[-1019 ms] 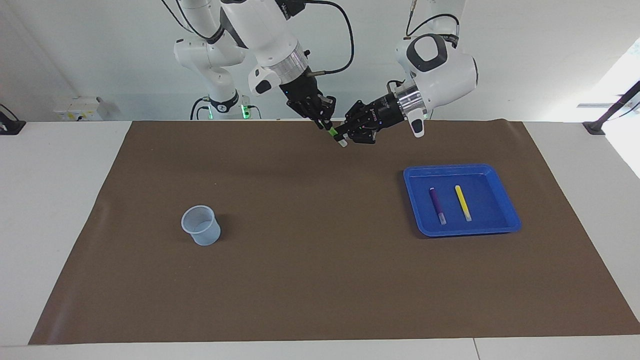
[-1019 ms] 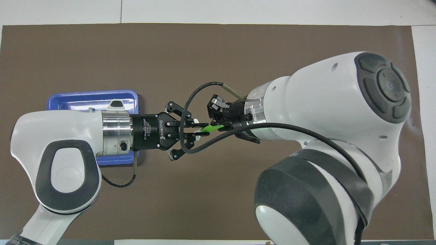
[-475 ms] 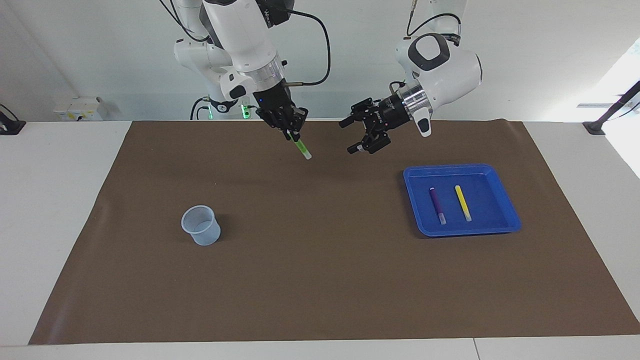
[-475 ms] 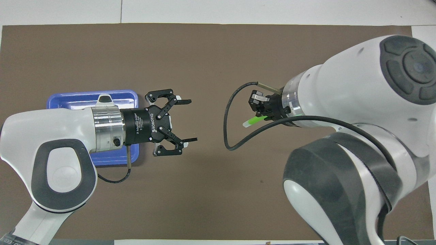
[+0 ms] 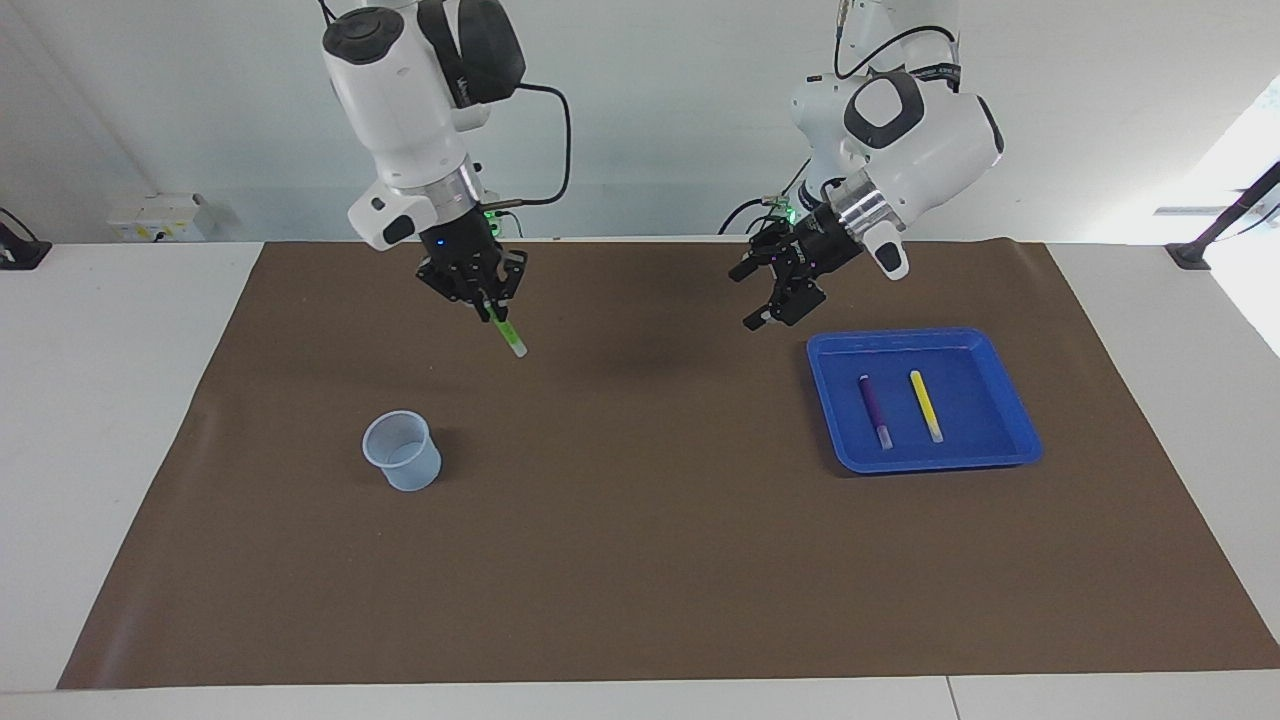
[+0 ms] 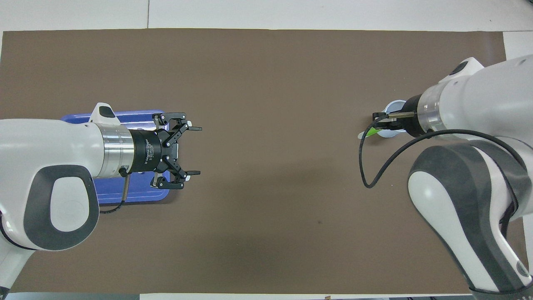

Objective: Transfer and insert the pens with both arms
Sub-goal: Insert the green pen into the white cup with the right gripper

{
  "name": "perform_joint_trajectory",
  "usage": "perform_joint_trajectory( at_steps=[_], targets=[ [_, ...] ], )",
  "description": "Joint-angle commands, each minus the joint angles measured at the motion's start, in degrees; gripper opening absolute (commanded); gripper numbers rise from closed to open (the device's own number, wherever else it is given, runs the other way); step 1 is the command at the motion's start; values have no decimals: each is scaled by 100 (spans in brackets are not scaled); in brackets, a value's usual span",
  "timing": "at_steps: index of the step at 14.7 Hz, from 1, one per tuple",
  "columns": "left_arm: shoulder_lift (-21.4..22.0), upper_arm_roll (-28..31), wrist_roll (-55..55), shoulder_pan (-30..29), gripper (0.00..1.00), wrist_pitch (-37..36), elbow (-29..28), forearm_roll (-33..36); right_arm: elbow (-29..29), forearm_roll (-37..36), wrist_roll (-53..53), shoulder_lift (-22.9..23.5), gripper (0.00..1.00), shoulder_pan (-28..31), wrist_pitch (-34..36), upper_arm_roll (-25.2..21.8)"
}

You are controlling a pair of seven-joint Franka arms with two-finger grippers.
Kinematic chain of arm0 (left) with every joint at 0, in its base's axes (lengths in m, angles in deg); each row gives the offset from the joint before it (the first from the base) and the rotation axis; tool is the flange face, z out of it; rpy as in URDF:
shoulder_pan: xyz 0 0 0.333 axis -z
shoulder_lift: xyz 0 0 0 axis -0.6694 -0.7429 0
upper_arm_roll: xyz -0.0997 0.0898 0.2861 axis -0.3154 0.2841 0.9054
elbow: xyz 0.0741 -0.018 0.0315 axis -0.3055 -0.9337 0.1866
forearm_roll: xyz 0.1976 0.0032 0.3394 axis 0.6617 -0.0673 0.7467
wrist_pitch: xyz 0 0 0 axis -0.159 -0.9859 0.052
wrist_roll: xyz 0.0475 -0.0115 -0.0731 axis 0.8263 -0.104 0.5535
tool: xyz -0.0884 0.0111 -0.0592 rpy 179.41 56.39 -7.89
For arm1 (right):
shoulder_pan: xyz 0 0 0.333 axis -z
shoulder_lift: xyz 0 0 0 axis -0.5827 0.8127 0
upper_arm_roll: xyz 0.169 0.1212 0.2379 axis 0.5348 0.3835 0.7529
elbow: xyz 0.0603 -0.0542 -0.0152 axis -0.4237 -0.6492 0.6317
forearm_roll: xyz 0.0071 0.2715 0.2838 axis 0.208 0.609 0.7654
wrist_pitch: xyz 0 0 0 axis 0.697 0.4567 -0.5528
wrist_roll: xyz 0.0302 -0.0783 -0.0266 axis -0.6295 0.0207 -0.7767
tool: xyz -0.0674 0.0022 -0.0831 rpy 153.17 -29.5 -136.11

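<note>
White table [image 5: 120, 420], brown mat [image 5: 640, 560], pale wall at 12 o'clock. Right gripper [image 5: 490, 312] over mat, clamped on green pen [image 5: 505, 332] (whitish end down, toward 5 o'clock). Cup [image 5: 402, 452] on mat. Left gripper [image 5: 765, 300] spread wide, holding nothing, over mat just beside blue tray [image 5: 1020, 425]. Purple pen [image 5: 873, 408], yellow pen [image 5: 925, 403] in tray.

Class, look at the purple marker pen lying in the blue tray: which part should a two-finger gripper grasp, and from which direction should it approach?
Grip the slim purple marker pen around the middle of its barrel, coming straight down from above. It lies flat in the shallow blue plastic tray, beside but apart from the yellow marker pen, so fingers probably fit either side of the barrel, closing across its length.
</note>
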Motion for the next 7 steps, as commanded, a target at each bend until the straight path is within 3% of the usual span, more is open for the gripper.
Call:
perform_joint_trajectory(
  at_steps=[1,3,7],
  targets=[
    [-9,59,-950,-457,100,-785,218,642,-276,-317,-953,32,0,34,-518,-271],
    [-9,59,-2102,-844,100,-1060,254,818,-258,-379,-1498,243,0,34,-818,-535],
    [-9,59,-3841,-1495,100,-1131,254,1968,-232,-406,-2116,489,0,42,-916,-843]
  ],
)
